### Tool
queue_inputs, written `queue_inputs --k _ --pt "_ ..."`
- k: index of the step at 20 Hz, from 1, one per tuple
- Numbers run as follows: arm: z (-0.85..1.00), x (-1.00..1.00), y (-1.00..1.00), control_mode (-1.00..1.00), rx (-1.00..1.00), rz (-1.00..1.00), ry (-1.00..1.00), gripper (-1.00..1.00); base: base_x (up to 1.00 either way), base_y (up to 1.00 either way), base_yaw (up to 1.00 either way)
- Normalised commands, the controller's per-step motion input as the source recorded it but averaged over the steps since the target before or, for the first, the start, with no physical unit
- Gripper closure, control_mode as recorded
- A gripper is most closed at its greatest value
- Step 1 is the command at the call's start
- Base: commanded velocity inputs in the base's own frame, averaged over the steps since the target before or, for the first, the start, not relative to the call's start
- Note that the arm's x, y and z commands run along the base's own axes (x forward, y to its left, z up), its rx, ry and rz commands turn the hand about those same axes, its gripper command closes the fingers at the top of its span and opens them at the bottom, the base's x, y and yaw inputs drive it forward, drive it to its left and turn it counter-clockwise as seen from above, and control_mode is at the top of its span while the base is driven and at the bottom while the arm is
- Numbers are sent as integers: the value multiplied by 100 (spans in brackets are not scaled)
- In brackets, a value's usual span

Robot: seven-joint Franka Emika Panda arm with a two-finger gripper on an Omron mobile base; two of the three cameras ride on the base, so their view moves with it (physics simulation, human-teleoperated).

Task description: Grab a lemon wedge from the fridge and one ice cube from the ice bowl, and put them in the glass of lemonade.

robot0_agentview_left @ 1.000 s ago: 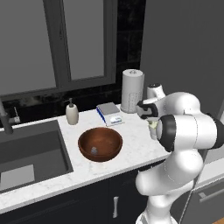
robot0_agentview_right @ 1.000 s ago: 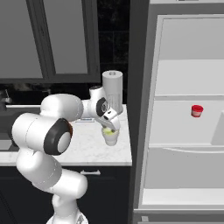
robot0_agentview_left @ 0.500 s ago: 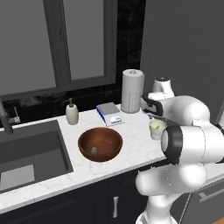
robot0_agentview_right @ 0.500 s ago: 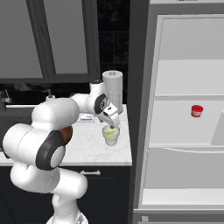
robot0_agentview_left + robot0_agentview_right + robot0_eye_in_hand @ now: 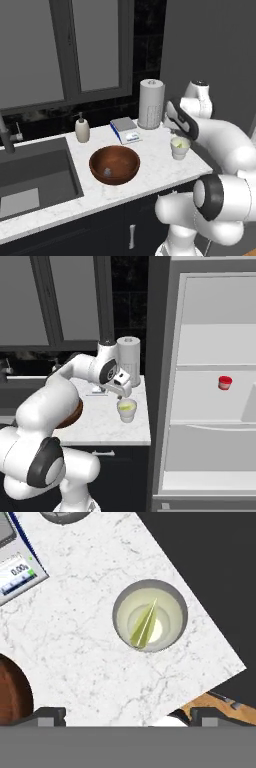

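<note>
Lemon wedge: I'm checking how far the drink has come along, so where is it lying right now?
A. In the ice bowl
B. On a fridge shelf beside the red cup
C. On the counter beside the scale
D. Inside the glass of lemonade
D. In the hand view the lemon wedge lies inside the rim of the glass of lemonade, on the pale liquid; the open gripper holds nothing.
</note>
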Motion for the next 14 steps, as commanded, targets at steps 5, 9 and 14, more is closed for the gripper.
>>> queue_inputs --k 5,9,14 --pt "32 -61 92 -100 -6 42 15 -100 0 0 0" --pt "0 -44 62 -100 0 26 0 -100 0 0 0" --pt "0 -27 47 -100 -1 12 0 -100 0 0 0"
